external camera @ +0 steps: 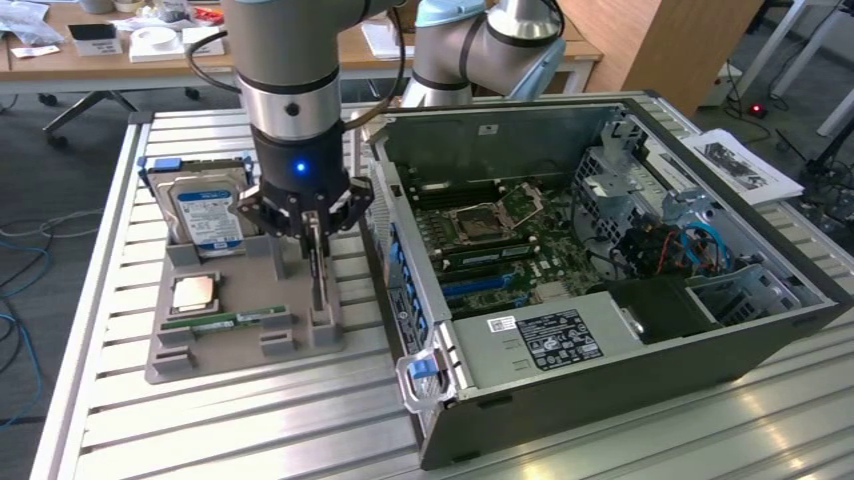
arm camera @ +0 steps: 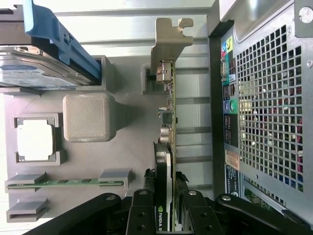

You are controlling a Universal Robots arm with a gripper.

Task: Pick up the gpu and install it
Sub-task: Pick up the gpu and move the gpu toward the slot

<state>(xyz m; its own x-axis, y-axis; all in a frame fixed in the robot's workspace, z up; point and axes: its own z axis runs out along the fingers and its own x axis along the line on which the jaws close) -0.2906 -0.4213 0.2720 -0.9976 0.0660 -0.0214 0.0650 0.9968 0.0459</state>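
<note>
Wrist view: jaws tight on gpu [arm camera: 165, 164]

One gpu [external camera: 316, 272], one hard drive [external camera: 207, 218] with a blue label, one square processor chip [external camera: 195, 292] and one narrow green RAM stick [external camera: 227, 322]: four parts in all, on one grey holder [external camera: 171, 368]. One open computer case [external camera: 641, 345] stands to the exterior view's right of the holder, with one motherboard [external camera: 501, 240] inside. One slatted tabletop [external camera: 267, 425] carries both; one wooden tabletop [external camera: 120, 60] stands far behind it. One printed sheet [external camera: 747, 165] lies at the far right. One end effector [arm camera: 167, 196], with two dark fingers [arm camera: 142, 210]
</note>
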